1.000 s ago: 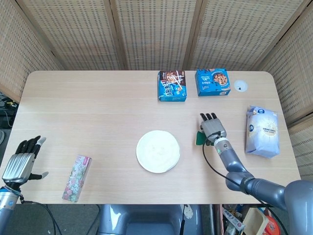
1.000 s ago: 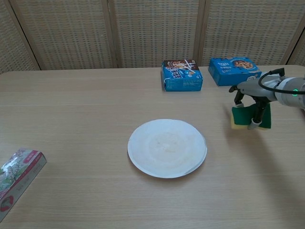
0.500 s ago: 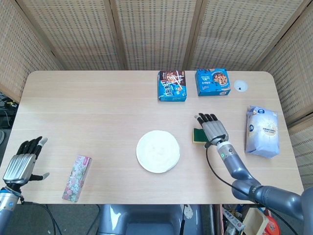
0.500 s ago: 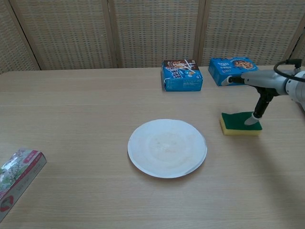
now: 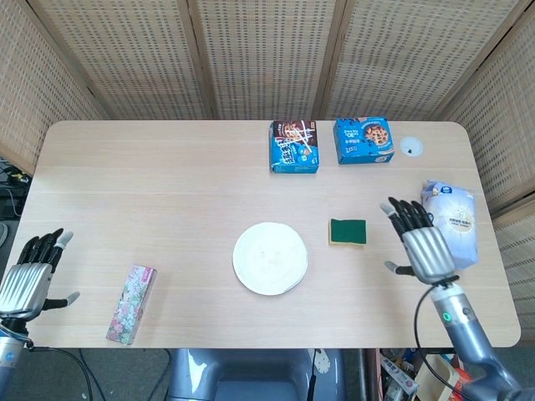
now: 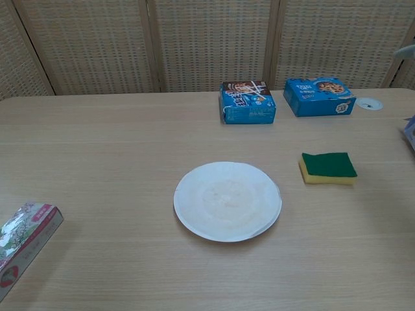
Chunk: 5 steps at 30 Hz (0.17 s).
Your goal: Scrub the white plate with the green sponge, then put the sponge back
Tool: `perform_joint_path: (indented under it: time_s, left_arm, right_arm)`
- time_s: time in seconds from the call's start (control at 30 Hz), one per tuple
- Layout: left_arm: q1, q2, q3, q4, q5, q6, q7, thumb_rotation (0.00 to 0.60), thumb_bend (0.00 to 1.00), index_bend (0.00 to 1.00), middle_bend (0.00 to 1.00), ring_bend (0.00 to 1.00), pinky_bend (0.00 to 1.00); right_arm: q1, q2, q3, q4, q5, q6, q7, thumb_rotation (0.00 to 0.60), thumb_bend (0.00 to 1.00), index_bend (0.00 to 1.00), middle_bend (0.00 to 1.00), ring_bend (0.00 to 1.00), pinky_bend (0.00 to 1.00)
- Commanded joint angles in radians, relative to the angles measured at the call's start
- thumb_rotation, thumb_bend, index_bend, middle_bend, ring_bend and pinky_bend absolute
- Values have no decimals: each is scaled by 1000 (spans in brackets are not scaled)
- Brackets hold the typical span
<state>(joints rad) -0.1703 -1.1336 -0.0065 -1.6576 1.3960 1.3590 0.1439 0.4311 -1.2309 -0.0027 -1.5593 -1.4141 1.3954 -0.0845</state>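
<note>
The white plate (image 5: 270, 258) (image 6: 227, 200) lies flat near the table's middle. To its right the green sponge (image 5: 348, 231) (image 6: 328, 168) lies flat on the wood, green face up over a yellow base, with nothing touching it. My right hand (image 5: 422, 243) hovers to the right of the sponge, fingers spread and empty; the chest view shows only a fingertip of it. My left hand (image 5: 31, 275) stays at the table's left edge, fingers apart and holding nothing.
Two blue snack boxes (image 5: 294, 146) (image 5: 364, 139) stand at the back. A white and blue bag (image 5: 450, 224) lies at the right edge beside my right hand. A floral box (image 5: 132, 303) (image 6: 23, 239) lies front left. A small white disc (image 5: 410, 147) sits back right.
My right hand set the sponge down flat on the table, let go of it and drew back to the right and toward the front edge. The left hand barely moved.
</note>
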Motion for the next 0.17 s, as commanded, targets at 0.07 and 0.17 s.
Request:
perform_joint_path:
  time_s: [0.07,0.17]
  left_arm:
    - [33,-41,-6,31,59,90,-11,600,0,0,0,0,0]
    - [42,-56,-3,55,85,114,-31,600,0,0,0,0,0]
  right_arm:
    - [-207,-5,-82,114,-115,240,87,600,0,13,0,0,0]
    - [-252,-23,-79,130,-136,299,82,600,0,12,0,0,0]
